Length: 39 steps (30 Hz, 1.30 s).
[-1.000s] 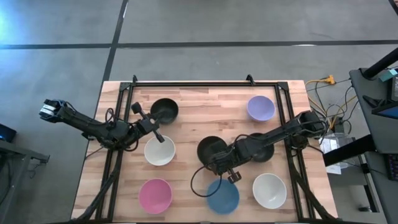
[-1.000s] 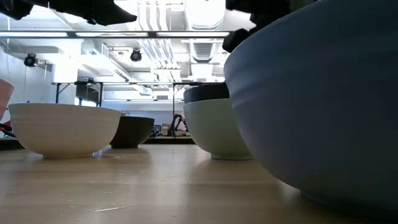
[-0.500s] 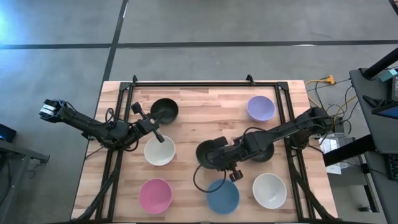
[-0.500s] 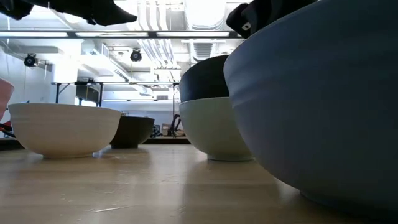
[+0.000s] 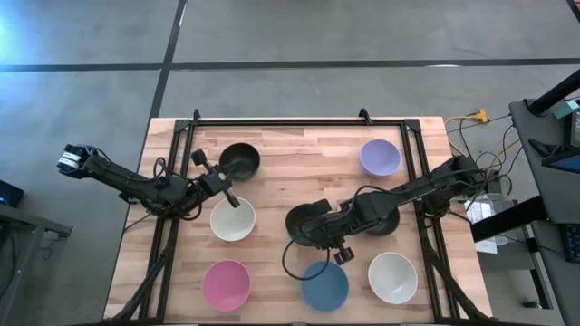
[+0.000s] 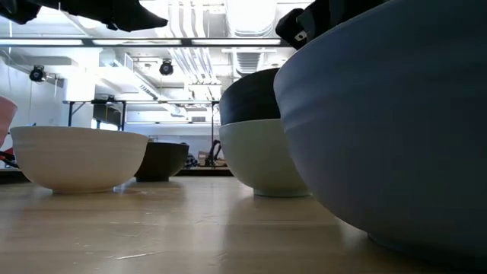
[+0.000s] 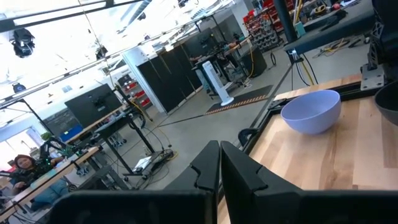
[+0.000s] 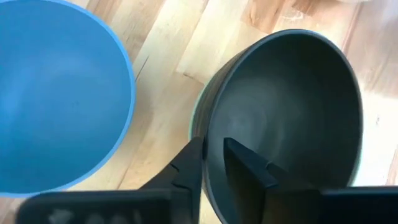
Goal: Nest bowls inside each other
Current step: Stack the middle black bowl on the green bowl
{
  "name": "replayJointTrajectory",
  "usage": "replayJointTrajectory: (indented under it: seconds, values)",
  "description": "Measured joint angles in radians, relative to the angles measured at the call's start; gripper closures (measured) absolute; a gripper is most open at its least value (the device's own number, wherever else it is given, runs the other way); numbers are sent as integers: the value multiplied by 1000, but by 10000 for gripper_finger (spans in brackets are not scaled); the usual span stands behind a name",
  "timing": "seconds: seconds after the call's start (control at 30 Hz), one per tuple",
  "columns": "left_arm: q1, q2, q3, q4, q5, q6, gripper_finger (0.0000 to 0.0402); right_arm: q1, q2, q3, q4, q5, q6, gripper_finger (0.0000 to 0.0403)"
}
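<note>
Black bowl (image 5: 305, 220) sits nested in a pale green bowl (image 6: 262, 156) mid-desk, just beside the blue bowl (image 5: 324, 284); the right gripper (image 8: 211, 158) pinches the black rim, one finger on each side. The left gripper (image 7: 220, 163), fingers closed and empty, hangs by another black bowl (image 5: 239, 160) and a white bowl (image 5: 232, 219).

The left gripper (image 7: 219, 163) is being held with its fingers pressed together. A lavender bowl (image 7: 311, 111) is sitting upright on the wooden table (image 7: 323, 158) beyond it.

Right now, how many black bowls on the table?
3: one at the far left by the left gripper, one mid-table gripped by the right gripper, one mostly hidden under the right arm.
</note>
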Motion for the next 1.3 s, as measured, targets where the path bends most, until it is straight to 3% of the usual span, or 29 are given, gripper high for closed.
replayJointTrajectory:
  seconds: [0.2, 0.6, 1.03, 1.3]
  values:
    - [0, 0, 0, 0, 0, 0, 402, 0, 0, -42, 59, -36, -7, 388]
    - [0, 0, -1, 0, 0, 0, 402, 0, 0, -52, 92, -48, -5, 393]
    - [0, 0, -4, 0, 0, 0, 402, -4, 2, -53, 122, -78, 63, 320]
    - [0, 0, -4, 0, 0, 0, 402, -6, 83, -54, 126, -76, 40, 318]
